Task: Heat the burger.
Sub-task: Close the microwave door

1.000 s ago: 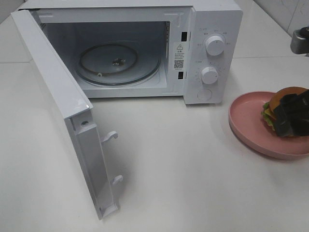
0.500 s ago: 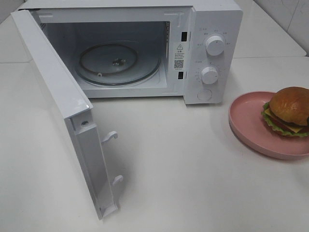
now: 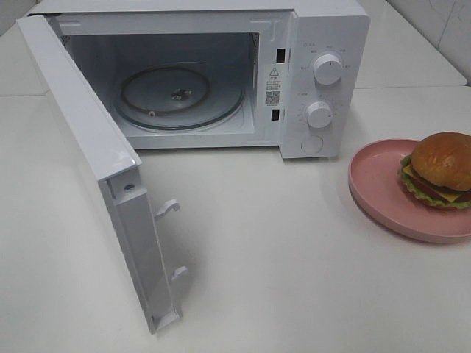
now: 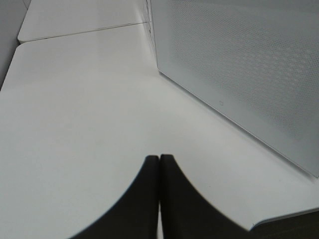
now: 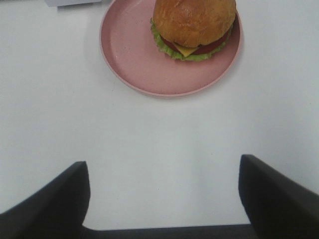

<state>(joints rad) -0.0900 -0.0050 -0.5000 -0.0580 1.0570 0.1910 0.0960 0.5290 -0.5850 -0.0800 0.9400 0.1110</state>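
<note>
I see the burger sitting on the pink plate, well apart from my right gripper, whose two dark jaws stand spread wide with nothing but bare white table between them. From the right wrist camera the burger lies straight ahead of the gap between those jaws, on the far part of the plate (bun up, with lettuce, cheese and tomato showing at its edge). Neither jaw touches plate or burger.

My left gripper is clenched, its two black fingertips pressed together over the table, gripping nothing. Ahead of it and off to one side stands the perforated white panel of the microwave door, apart from the fingertips.

In the high view neither gripper appears. The microwave stands with its door swung wide, the glass turntable exposed inside. The plate rests on the table just beside the microwave's control-knob end.
</note>
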